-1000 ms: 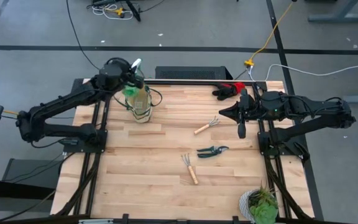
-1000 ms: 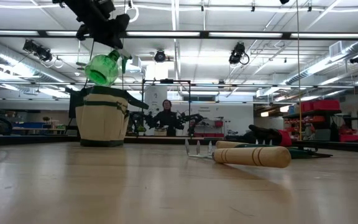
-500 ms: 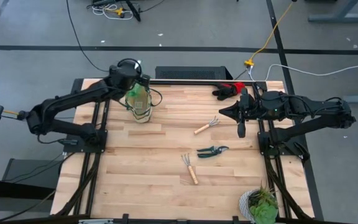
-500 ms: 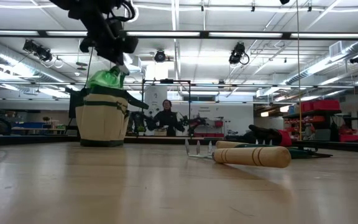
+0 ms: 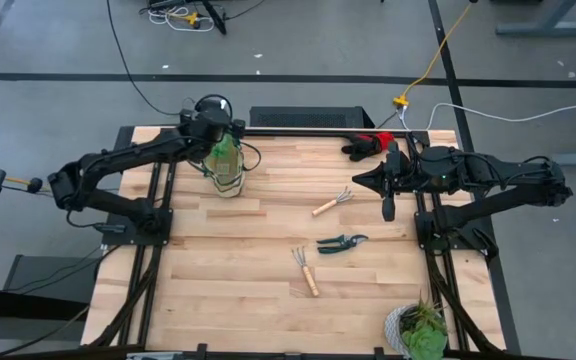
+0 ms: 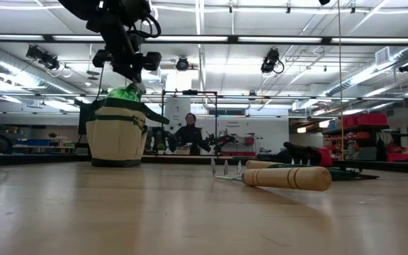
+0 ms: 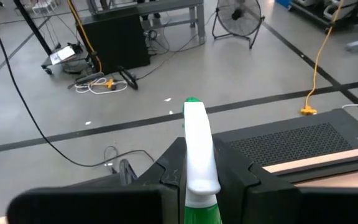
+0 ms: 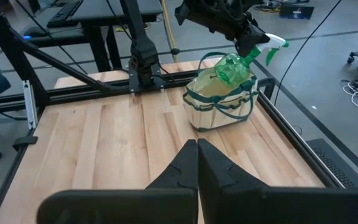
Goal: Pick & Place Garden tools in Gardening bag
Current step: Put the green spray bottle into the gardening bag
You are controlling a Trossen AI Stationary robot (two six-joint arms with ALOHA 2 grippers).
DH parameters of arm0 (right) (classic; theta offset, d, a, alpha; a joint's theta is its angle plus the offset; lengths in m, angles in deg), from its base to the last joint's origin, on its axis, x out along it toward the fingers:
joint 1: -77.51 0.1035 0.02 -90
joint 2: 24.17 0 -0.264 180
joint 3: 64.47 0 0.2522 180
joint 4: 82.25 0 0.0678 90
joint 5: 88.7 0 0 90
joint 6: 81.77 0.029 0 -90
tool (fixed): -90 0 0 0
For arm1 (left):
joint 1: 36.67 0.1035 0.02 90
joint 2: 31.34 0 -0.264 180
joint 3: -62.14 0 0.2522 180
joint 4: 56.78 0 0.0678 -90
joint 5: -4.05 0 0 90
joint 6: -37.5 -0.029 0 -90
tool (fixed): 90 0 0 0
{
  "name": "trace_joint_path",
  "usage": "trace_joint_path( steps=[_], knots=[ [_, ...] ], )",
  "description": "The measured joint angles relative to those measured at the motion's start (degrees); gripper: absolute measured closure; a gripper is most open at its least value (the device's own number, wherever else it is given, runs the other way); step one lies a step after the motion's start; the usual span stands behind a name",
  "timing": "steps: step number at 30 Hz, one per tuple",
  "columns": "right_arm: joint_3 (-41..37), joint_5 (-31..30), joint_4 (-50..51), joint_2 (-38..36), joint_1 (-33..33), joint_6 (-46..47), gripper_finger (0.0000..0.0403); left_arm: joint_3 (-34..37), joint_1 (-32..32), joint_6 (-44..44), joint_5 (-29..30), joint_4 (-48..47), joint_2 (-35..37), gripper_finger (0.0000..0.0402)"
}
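The left end effector (image 5: pixel 215 128) hangs over the gardening bag (image 5: pixel 227 168) near the far left of the wooden surface (image 5: pixel 248 260), its fingers (image 7: pixel 169 177) clamped on the white neck of a green spray bottle (image 8: pixel 236 66). The bottle's green body points down from the end effector into the bag's open mouth; in the low view its lower part sits at or just inside the rim of the bag (image 6: pixel 117 132), and how deep it reaches I cannot tell. In the left wrist view the bottle's white head (image 7: pixel 197 146) rises between the two dark fingers. The right end effector (image 5: pixel 389 205) hovers well apart from the bag, near the right edge of the surface, with its fingers (image 8: pixel 182 165) pressed together and holding nothing. Just behind and to the left of this end effector lie the red-and-black gloves (image 5: pixel 369 144), at the far edge. Beside it, toward the middle of the surface, lies a wooden-handled rake (image 5: pixel 332 204); nearer the front from there lie the pruning shears (image 5: pixel 341 242), and beyond them a second rake (image 5: pixel 305 271). A potted plant (image 5: pixel 420 328) stands at the front right corner, far from both end effectors. In the low view a person (image 6: pixel 190 134) is in the room behind the surface.
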Motion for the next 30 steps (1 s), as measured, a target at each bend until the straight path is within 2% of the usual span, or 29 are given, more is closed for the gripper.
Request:
trace_joint_path(
  steps=[15, 30],
  knots=[
    [0.0, 0.02, 0.0, 0.0, -0.01, 0.0, 0.0403, 0.0, 0.04, 3.66, 0.04, -3.81, 0.0, 0.0343],
    [0.0, 0.09, 0.0, 0.0, 0.01, 0.0, 0.0403, 0.0, -0.02, 4.98, -0.59, -3.69, 0.0, 0.0341]
  ],
)
